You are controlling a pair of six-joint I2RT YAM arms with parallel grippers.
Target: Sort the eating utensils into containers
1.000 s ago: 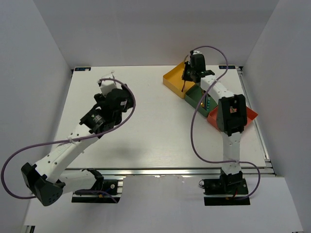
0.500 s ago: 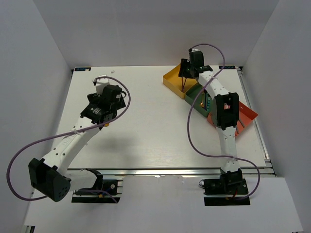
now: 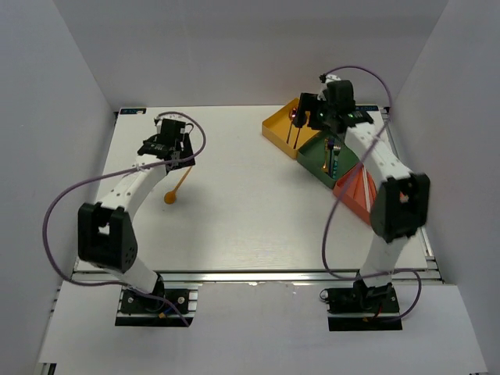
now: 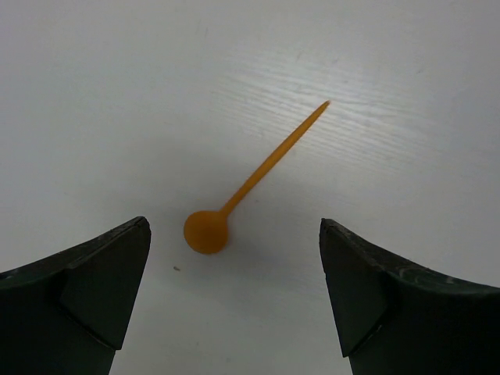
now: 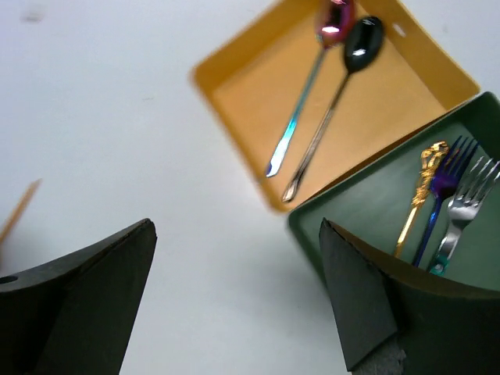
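**Orange spoon [image 4: 258, 172] alone on the table, both grippers empty**

The spoon lies flat on the white table [image 3: 250, 211], left of centre, with its bowl toward the near edge and its handle slanting away to the far right. The left gripper [image 4: 233, 228] hangs right over it, jaws spread wide and nothing between them. The bowl shows in the gap, so the pose reads as a line-up for a pick, not a grasp. The handle is thin and flat and gives little to pinch. I judge the fingers must come down astride it and close across its width.

The right gripper [image 5: 234, 234] is spread open too and carries nothing. It hovers at the far right, where the yellow tray [image 5: 258, 109] meets the green tray [image 5: 359, 219]. In the yellow tray a pink-bowled spoon [image 5: 305, 94] and a dark spoon [image 5: 328, 117] lie side by side. In the green tray lie a gold fork [image 5: 418, 195], a purple fork [image 5: 437, 199] and a silver fork [image 5: 461, 215]. So kinds are kept apart: spoons in yellow, forks in green. The red tray [image 3: 353, 194], nearest of the three, holds thin pieces too small to name.

By that rule the orange spoon belongs in the yellow tray, which is well apart from it across the table.
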